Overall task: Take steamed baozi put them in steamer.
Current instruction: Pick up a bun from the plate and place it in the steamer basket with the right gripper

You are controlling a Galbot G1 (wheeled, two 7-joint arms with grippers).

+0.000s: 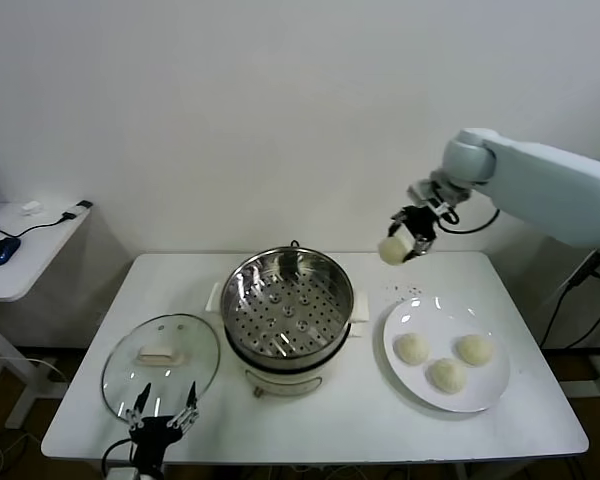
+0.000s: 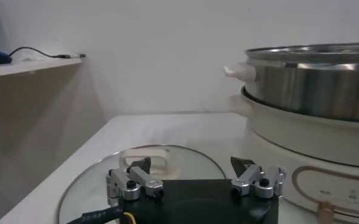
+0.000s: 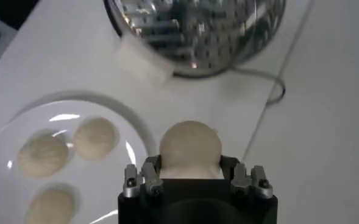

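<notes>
- Baozi (image 1: 391,250) number one is up in the air, just right of the steamer (image 1: 288,305), pinched in the right gripper (image 1: 404,246).
- Other three buns (image 1: 445,361) sit on the white plate (image 1: 404,316) right of the steamer.
- Left gripper (image 1: 162,414) hangs spread open, holding nothing, over the glass lid (image 1: 162,358) left of the steamer.

Steamer (image 1: 288,305): polished, mirror-bright perforated metal on a smooth matt cream base; lid (image 1: 161,362): clear glossy glass; baozi (image 3: 190,148): matt, smooth dough; table (image 1: 180,280): matt white.
</notes>
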